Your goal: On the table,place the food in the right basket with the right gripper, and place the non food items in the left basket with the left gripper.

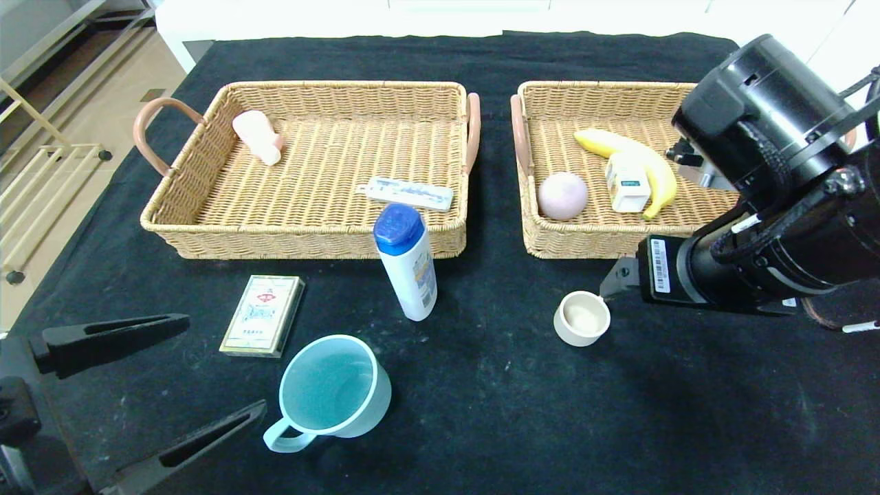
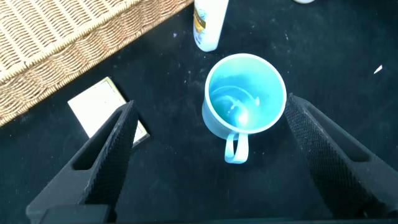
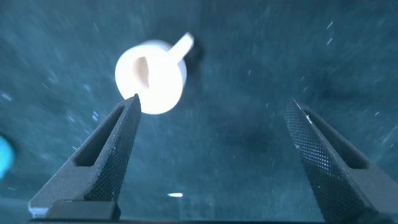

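Right gripper (image 3: 211, 155), fingers spread wide and holding nothing, poised above the black table (image 1: 522, 412). Just off one fingertip stands the small white cup (image 3: 151, 76), round, thick-walled and pale inside, with a short tab at its rim; in the head view this cup (image 1: 581, 317) sits immediately beside the right arm's wrist, in front of the right basket (image 1: 550, 240). Beyond the gripper, that wicker basket holds a yellow banana (image 1: 660, 180), a white carton (image 1: 627, 182) and a pinkish round fruit (image 1: 562, 195).

Left gripper (image 2: 211, 143), also spread apart and empty, low at the near left corner of the table. Between and just ahead of its fingers stands a light-blue mug (image 2: 245, 94), upright, handle towards the gripper. Beside one finger lies a flat card box (image 2: 99, 106); farther out, a white bottle with blue cap (image 1: 407, 261) stands before the left basket (image 1: 302, 240), which holds a pink item (image 1: 258, 136) and a flat white strip (image 1: 410, 193).
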`<move>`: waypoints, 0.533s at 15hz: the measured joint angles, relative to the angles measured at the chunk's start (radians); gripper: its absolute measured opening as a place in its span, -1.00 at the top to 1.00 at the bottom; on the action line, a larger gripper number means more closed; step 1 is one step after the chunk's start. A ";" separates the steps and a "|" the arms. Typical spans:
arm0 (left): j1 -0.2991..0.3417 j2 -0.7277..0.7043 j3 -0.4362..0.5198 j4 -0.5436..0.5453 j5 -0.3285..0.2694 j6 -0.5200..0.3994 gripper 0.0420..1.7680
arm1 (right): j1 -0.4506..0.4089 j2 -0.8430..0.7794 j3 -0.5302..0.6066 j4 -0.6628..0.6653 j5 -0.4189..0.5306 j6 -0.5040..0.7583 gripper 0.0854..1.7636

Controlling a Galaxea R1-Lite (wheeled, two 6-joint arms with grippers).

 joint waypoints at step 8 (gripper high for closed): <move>0.000 -0.003 0.003 0.001 0.000 0.011 -0.94 | 0.039 0.052 0.066 -0.009 -0.008 0.044 -0.92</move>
